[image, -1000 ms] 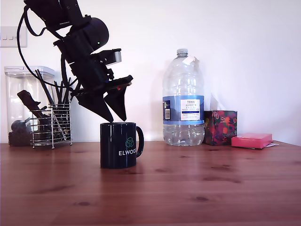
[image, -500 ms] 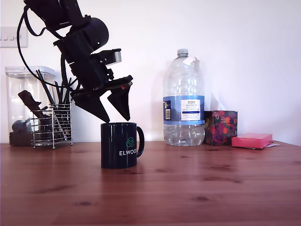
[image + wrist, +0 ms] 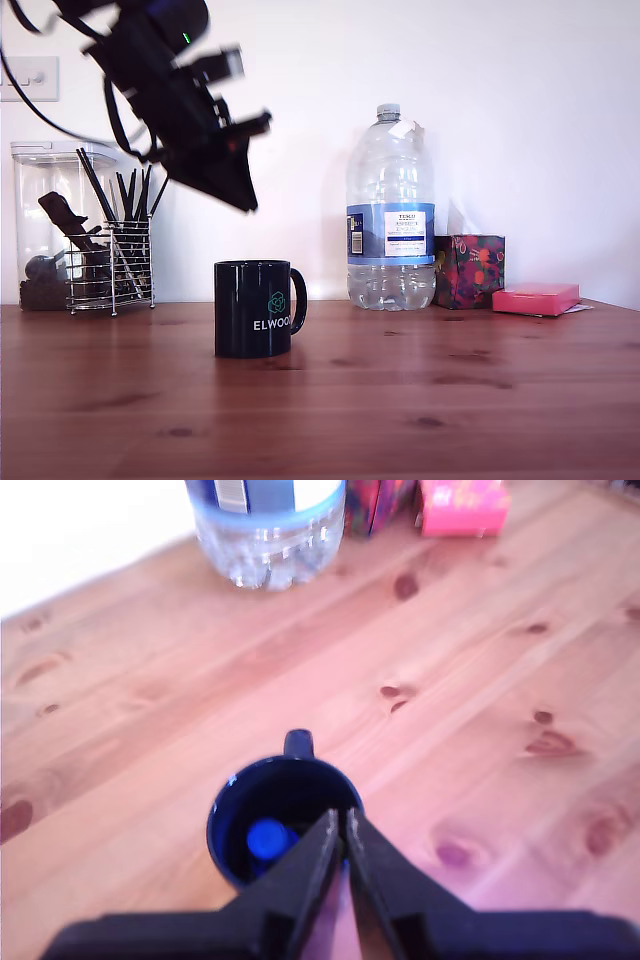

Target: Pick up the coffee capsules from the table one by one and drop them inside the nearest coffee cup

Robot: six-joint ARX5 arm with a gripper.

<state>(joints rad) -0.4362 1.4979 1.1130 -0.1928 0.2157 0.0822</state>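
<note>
- Capsules: gripper holds none; jaws nearly pressed together, above the black mug.
- One blue capsule lies inside the mug; mint-green one not visible.
- Table shows no loose capsule; likely final drop done, arm should retreat.

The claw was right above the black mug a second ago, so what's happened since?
The claw has lifted up and away from the mug, toward the exterior view's left, and its fingers, spread apart half a second ago, now look shut with nothing between them. A blue capsule lies inside the mug. The mug, water bottle and wire utensil holder stayed put.
</note>
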